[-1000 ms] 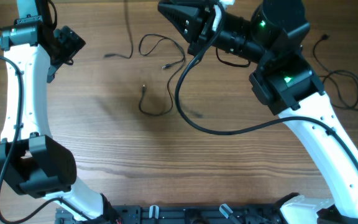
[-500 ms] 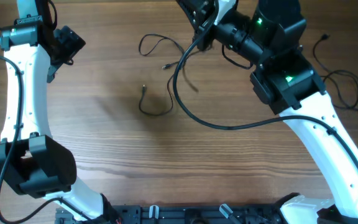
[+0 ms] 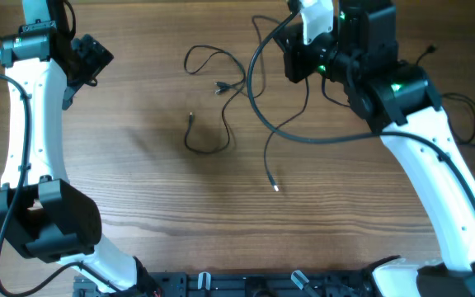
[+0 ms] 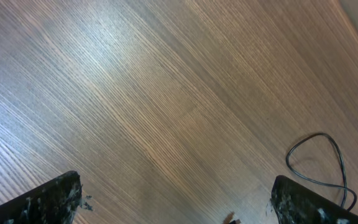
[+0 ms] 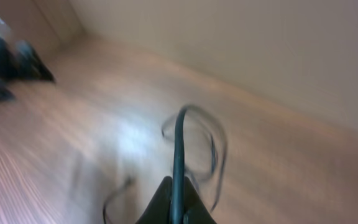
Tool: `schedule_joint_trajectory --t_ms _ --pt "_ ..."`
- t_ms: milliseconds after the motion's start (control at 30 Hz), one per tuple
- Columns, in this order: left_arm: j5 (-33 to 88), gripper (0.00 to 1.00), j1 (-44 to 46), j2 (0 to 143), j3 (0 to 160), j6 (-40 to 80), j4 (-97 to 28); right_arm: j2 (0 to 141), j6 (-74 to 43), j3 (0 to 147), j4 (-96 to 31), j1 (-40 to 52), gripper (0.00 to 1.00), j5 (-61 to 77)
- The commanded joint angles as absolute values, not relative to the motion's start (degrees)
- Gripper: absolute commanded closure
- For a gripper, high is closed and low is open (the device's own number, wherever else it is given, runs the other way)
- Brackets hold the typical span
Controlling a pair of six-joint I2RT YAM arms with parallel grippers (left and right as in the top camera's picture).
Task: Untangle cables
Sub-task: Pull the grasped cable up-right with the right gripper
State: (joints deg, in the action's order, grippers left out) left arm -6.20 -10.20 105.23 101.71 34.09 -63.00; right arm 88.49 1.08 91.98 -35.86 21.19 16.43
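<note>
Several thin black cables lie on the wooden table. One cable makes a loop [image 3: 205, 58] at the back, with a small plug [image 3: 218, 87] beside it. A U-shaped cable [image 3: 204, 147] lies at the middle. My right gripper [image 3: 297, 45], raised at the back, is shut on a black cable [image 5: 178, 146]. A strand of it trails down to a silver tip [image 3: 275, 188] at the table's middle. The right wrist view is blurred. My left gripper [image 3: 89, 58] is open at the far left, away from the cables. Its fingers [image 4: 50, 200] hold nothing, and a cable loop [image 4: 319, 163] shows near the right one.
More thin black cable [image 3: 462, 115] lies at the right edge behind my right arm. A thicker black wire [image 3: 320, 139] swings from my right arm over the table. The arm bases and a black rail [image 3: 246, 285] stand along the front edge.
My right gripper has swung right and down with the cable. The strand that lay at the back left is pulled away, and its silver tip now trails at the middle. The left arm is still.
</note>
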Motion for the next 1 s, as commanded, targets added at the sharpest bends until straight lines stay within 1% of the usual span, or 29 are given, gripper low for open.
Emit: schedule_joint_trajectory --t_ms 0,167,267,367,467,600,633,800,833,900,967 --pt "-7.16 0.00 -10.20 105.67 101.47 33.23 -63.07 92.12 -0.47 92.29 -40.25 19.77 0.96 15.86" --pt "-6.72 0.00 -10.07 105.67 101.47 33.28 -62.87 98.76 -1.72 92.29 -47.86 19.68 0.96 15.84" --pt "-6.72 0.00 -10.09 105.67 101.47 33.43 -60.20 104.68 -3.90 92.29 -52.82 19.64 0.96 15.84" --pt "-5.87 0.00 -9.96 105.71 101.47 33.39 -60.75 108.31 -5.93 92.29 -54.59 19.64 0.96 14.06" --pt "-2.17 0.00 -9.85 105.75 101.41 31.77 -61.56 110.48 -9.26 92.29 -55.77 19.62 0.96 4.38" --pt "-1.30 0.00 -8.75 105.75 99.33 30.22 -61.76 111.24 -9.15 92.29 -56.90 18.94 0.96 -10.35" --pt "-1.30 0.00 -8.45 105.75 98.78 30.22 -61.76 111.24 -8.91 92.29 -57.01 18.61 0.96 -12.21" --pt "-1.30 0.00 -6.94 105.75 96.57 30.22 -60.69 111.24 1.58 92.27 -57.52 17.06 0.96 -14.35" --pt "-1.30 0.00 -6.63 105.75 96.44 30.22 -60.58 111.24 2.96 92.23 -57.49 16.64 0.96 -16.84" --pt "-1.32 0.00 -6.00 105.75 96.31 30.17 -60.23 111.24 3.11 92.23 -57.01 15.20 0.96 -26.00" --pt "-1.32 0.00 -5.41 105.75 96.31 30.15 -59.81 111.24 2.76 92.25 -53.23 13.39 0.96 -35.77"
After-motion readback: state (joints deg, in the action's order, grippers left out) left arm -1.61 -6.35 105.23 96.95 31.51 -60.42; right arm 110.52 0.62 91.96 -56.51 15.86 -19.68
